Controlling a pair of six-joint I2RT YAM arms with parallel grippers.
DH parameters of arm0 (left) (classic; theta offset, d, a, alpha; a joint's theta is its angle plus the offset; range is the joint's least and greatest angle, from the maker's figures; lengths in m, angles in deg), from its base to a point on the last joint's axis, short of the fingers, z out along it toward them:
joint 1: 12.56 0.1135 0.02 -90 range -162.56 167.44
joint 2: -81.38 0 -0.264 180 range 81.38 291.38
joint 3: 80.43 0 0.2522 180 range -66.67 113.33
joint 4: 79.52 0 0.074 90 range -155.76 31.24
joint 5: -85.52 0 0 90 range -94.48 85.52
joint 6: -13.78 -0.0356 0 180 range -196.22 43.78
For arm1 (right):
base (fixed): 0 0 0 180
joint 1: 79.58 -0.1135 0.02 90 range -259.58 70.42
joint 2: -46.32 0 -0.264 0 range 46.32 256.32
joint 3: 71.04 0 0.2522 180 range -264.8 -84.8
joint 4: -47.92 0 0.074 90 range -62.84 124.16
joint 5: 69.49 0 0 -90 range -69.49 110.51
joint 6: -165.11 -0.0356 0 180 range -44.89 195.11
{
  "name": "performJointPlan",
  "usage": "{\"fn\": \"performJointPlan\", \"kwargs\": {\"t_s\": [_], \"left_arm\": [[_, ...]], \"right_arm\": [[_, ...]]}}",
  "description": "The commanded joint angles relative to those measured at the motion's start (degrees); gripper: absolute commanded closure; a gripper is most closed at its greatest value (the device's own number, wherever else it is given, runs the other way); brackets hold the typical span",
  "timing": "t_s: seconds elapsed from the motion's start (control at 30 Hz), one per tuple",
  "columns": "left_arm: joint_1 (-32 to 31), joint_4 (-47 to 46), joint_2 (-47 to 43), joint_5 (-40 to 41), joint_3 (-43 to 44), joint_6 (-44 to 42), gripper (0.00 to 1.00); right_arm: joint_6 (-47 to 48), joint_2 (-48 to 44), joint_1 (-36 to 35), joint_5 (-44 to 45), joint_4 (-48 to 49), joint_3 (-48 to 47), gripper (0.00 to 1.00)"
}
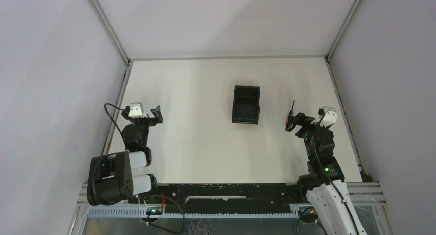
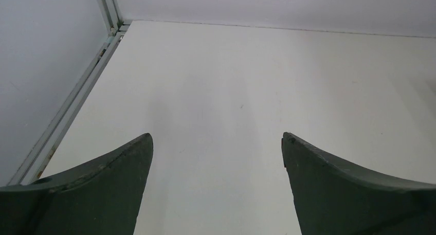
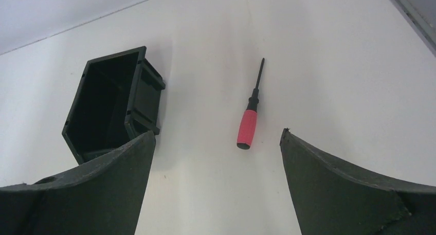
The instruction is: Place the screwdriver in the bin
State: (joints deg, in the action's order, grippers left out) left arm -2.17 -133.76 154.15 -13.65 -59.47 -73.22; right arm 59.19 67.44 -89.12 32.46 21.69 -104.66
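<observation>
Screwdriver (image 3: 248, 123) lies flat on the tabletop (image 3: 334, 65), right of the bin (image 3: 146, 93), not touching it. Right hand (image 3: 216, 134) hangs spread and empty, also right of the bin. Left hand (image 2: 216, 136), spread too, is well left of the bin.

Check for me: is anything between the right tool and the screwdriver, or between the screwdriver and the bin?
Nothing visible. The right tool is open, and the screwdriver lies just ahead of it on bare table. Only bare table separates the screwdriver from the bin to its left.
</observation>
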Motion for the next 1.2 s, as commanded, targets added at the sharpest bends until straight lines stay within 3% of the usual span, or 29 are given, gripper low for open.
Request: {"fn": "performJointPlan", "kwargs": {"t_s": [0.0, 0.23, 0.33, 0.47, 0.7, 0.8, 1.17], "left_arm": [[-0.16, -1.16, -0.18, 0.64, 0.08, -0.37, 0.0], [-0.19, -1.16, -0.19, 0.64, 0.02, -0.37, 0.0], [-0.15, -1.16, -0.18, 0.64, 0.04, -0.35, 0.0], [-0.2, -1.11, -0.24, 0.6, 0.05, -0.39, 0.0], [-0.17, -1.24, -0.17, 0.62, 0.09, -0.37, 0.0], [-0.19, -1.24, -0.18, 0.66, 0.09, -0.37, 0.0], [-0.19, -1.22, -0.18, 0.63, 0.07, -0.37, 0.0]], "right_arm": [[-0.4, 0.15, -0.22, 1.04, 4.8, -0.82, 0.0], [2.27, 9.14, -0.03, -1.46, 4.6, -13.98, 0.0], [0.84, 20.26, 2.27, 0.32, -5.39, -26.59, 0.0], [-1.29, 34.81, 10.81, -6.63, -19.04, -43.15, 0.0], [5.71, 60.02, 15.32, -13.49, -42.26, -66.28, 0.01], [6.25, 68.36, 15.34, -13.68, -44.84, -68.95, 0.05], [4.23, 89.02, 11.65, -12.92, -36.24, -63.93, 0.17]]}}
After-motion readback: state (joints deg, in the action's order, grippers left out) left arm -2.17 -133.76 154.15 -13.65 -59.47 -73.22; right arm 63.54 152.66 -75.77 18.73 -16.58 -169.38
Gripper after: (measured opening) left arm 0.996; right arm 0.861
